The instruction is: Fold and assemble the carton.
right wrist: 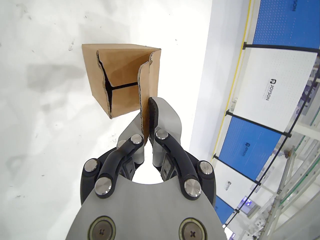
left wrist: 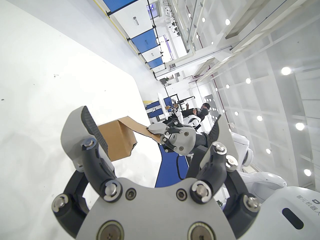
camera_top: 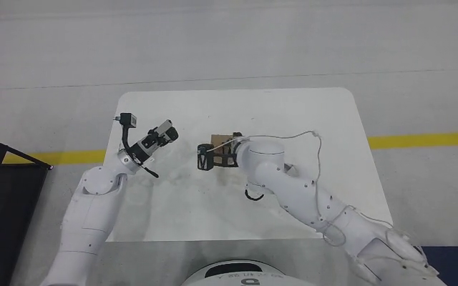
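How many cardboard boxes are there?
1. The carton is near the middle of the white table, and the right tool is shut on one of its flaps. A small one could be hidden under the right arm.

Plain cardboard brown across the carton (right wrist: 120, 61), unprinted, with thin black gaps where flaps meet and a paler wavy corrugated line along cut edges. White on the table (right wrist: 50, 51), marked by scattered dark specks and faint grey smudges. Silver-grey on the fingers of the right end effector (right wrist: 147, 116), black ribbed pads inside, black links, shiny steel bolts; same grey, black and steel on the left end effector (left wrist: 152, 121). Pale grey on the floor (camera_top: 229, 43), crossed by a yellow stripe (camera_top: 415, 139). Blue and white on the partition panels (right wrist: 275, 81), finely dotted, framed in black.
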